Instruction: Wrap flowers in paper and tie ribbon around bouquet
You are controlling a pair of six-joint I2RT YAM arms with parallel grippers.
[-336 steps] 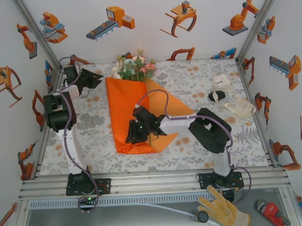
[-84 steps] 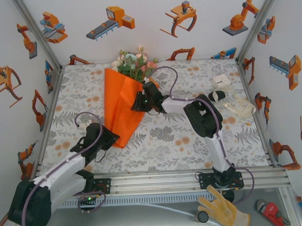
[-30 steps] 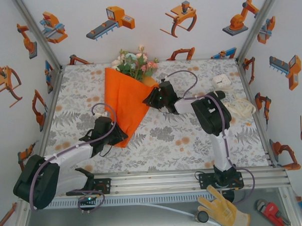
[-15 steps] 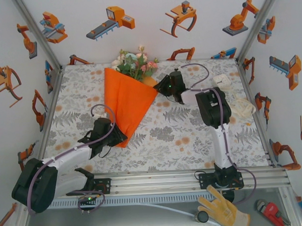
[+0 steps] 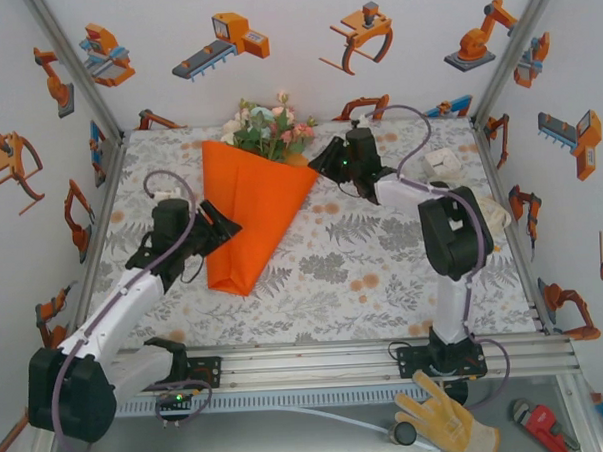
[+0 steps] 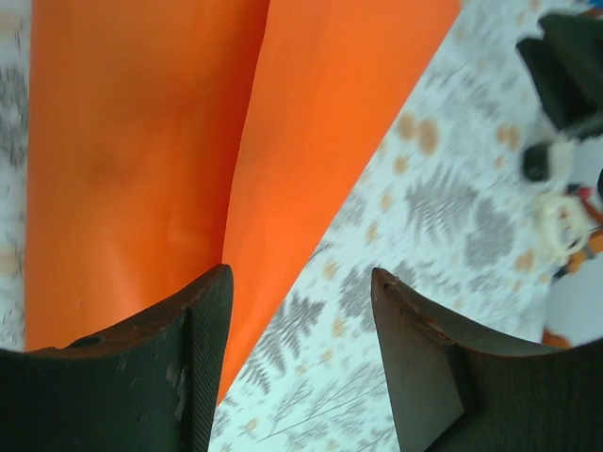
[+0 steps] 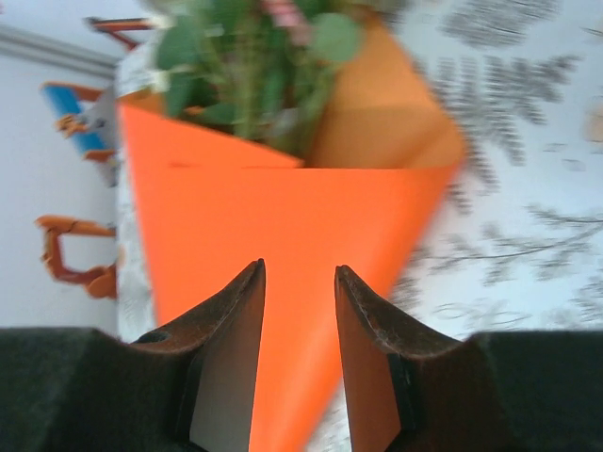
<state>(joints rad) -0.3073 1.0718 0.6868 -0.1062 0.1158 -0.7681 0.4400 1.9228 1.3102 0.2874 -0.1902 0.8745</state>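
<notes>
Left gripper [image 5: 220, 233], open and empty, has shifted from the bouquet's [image 5: 252, 203] near tip to its left edge. Bouquet lies left of centre; right gripper [image 5: 322, 157], also open, beside its far right corner.

One bouquet [image 5: 250, 203], one white box [image 5: 441, 163], perhaps one ribbon [image 5: 493, 213].

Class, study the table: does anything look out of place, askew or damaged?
Nothing looks damaged or spilled. The orange paper cone lies slanted on the table, untied, with flowers at its wide end. A yellow glove and a red wrench lie off the table, beyond its near edge.
</notes>
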